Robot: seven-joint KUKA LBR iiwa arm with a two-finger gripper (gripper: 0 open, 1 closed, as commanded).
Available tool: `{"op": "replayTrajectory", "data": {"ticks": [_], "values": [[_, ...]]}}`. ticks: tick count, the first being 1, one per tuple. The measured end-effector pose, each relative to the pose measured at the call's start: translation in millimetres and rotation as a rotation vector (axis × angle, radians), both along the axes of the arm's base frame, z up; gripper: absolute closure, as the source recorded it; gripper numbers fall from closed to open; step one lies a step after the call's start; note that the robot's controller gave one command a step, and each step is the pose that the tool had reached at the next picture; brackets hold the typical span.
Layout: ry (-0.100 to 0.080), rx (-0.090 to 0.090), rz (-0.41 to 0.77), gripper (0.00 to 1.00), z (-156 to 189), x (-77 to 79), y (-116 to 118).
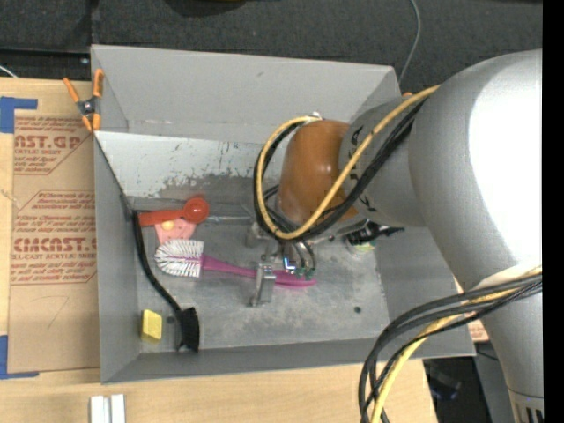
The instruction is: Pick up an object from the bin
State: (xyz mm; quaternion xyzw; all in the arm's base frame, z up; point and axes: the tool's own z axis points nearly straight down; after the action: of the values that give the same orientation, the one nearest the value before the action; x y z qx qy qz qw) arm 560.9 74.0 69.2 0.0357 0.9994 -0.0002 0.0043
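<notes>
Apparently at the grasping step, not yet at the lift. Spotted the likely target on the floor of the bin (176,95), left of middle: a pink brush (181,259), white bristles to the left, thin pink handle stretching right. Found the claw (280,276) low over the right end of that handle, touching it or just above it. Could not tell which. Could not tell either whether wide or narrow, or closed on anything, with the orange wrist cover (313,170) and looped cables (264,192) crowding over it. Judged the next move to call for a firm close across the handle, then a straight lift. Feared a tilt or a slip, given the bristle head hanging well to the left of any hold.

Around it, from the left: saw a black brush (187,329) with a long curved handle following the left wall down to the front-left corner, well apart from the claw. Noted a yellow block (152,326) just beside its head. Picked out a red spoon (181,210) further back, with a small pink piece (176,229) touching it, just behind the white bristles. Reckoned none of these in the way of a lift. Saw bare floor right of the claw, under the bulky robot arm (493,174).
</notes>
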Motion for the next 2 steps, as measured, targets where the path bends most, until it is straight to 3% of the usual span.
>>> {"op": "replayTrajectory", "data": {"ticks": [1, 2], "values": [[0.015, 0.000, 0.223, 1.00, 1.1, -18.0, -32.4], [0.015, 0.000, 0.223, 1.00, 1.1, -18.0, -32.4]]}}
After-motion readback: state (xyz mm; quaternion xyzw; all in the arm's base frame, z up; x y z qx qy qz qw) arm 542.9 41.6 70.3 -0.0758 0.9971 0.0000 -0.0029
